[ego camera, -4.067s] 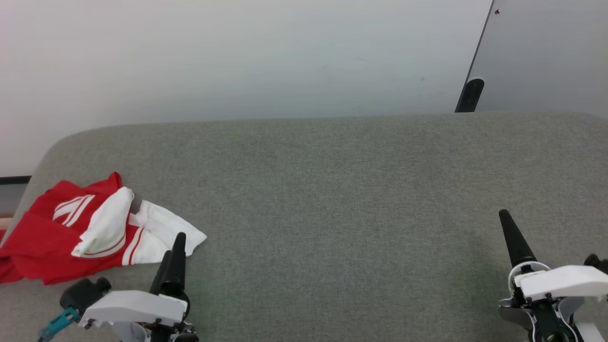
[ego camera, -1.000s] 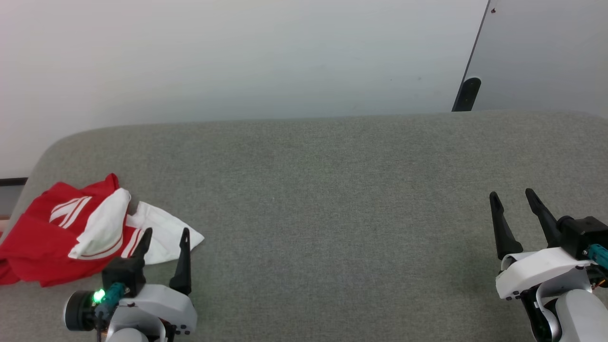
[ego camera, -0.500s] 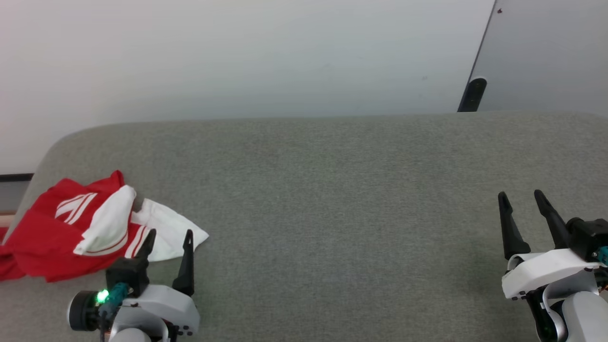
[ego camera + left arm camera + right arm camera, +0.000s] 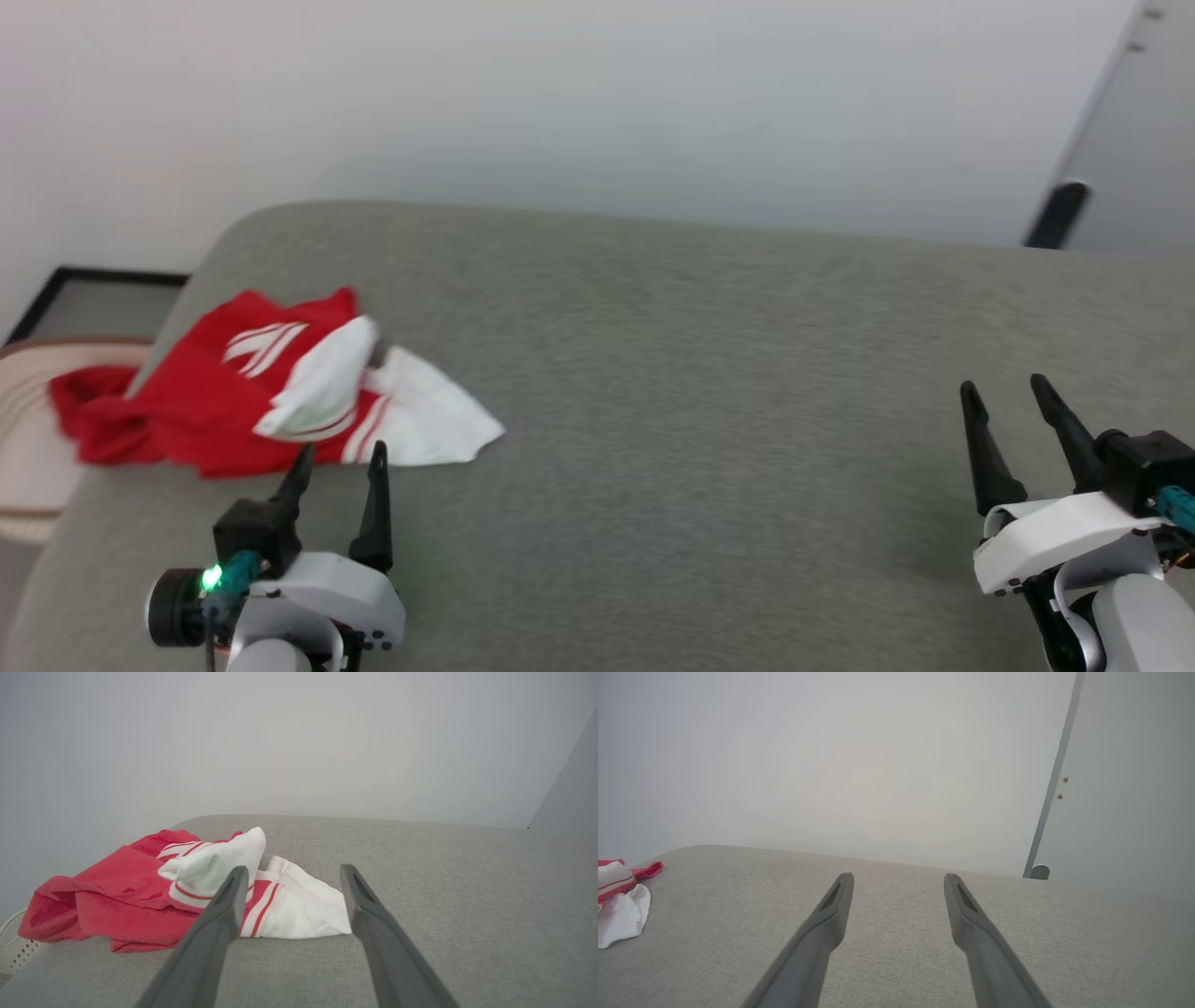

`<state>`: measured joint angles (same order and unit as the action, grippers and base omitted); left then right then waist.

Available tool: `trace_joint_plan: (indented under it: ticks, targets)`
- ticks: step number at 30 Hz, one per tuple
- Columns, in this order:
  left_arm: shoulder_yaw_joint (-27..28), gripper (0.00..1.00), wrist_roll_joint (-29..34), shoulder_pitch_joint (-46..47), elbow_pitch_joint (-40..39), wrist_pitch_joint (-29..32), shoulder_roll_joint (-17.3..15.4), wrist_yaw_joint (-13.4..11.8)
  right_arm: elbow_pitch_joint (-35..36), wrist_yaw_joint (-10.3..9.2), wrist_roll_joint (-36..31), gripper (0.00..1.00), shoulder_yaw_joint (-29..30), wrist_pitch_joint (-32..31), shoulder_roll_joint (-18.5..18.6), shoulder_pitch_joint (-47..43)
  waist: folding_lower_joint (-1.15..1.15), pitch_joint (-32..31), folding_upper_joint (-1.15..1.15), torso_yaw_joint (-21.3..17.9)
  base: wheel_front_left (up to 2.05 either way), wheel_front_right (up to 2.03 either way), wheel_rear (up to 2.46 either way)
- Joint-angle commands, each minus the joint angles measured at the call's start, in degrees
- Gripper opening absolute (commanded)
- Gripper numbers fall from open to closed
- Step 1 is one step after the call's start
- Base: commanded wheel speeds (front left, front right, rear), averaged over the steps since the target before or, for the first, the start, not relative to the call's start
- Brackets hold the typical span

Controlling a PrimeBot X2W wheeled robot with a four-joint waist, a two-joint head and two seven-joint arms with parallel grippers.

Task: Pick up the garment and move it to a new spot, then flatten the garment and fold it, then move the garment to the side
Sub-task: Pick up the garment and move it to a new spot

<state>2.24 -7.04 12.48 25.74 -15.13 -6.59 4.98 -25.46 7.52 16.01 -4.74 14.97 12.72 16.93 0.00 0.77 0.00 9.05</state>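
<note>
We see the garment (image 4: 187,411) crumpled at the left of the frame on the grey table (image 4: 709,392); left gripper (image 4: 342,449), jaws apart, just below it; right gripper (image 4: 1003,384), jaws apart, lower right.

light: bright, even | shadows: faint | head view: blurred (motion smear)

Grey fabric surface (image 4: 672,373), rounded far-left corner. Pale wall (image 4: 560,93) behind. Grey door panel (image 4: 1158,121) far right, dark stopper (image 4: 1055,215) at base. Beige round basket (image 4: 23,439) beside left edge.
</note>
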Motion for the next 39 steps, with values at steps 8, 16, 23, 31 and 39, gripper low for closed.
trace_joint_plan:
  ticks: [8,16,23,31,39]
  targets:
    - [1.3,1.0,-0.9,-2.4,-1.5,0.0,1.5,-1.6,0.6,-0.06,0.9,1.0,-3.4,0.3,1.1,0.5,0.0,1.8,0.0,13.7,0.0,0.0,0.0]
    - [2.1,1.0,-1.6,-3.9,-3.1,0.0,2.5,-2.9,0.4,-0.06,0.9,1.0,-7.1,0.3,1.4,1.5,0.0,2.6,0.0,21.2,0.0,0.0,0.0]
    - [4.0,1.0,-3.3,-7.1,-8.4,0.0,3.4,-5.0,-1.6,-0.06,2.1,1.0,-13.1,0.3,1.5,5.7,0.0,4.8,0.0,22.2,0.0,0.0,0.0]
    - [4.8,1.0,-5.3,-10.5,-12.4,0.0,3.7,-6.5,-3.9,-0.06,4.2,1.0,-17.7,0.3,1.7,9.7,0.0,5.7,0.0,22.6,0.0,0.0,0.0]
    - [2.5,1.0,-4.5,-8.2,-12.9,0.0,3.6,-4.1,-2.9,-0.06,4.8,1.0,-16.4,0.3,2.6,7.8,0.0,5.8,0.0,22.0,0.0,0.0,0.0]
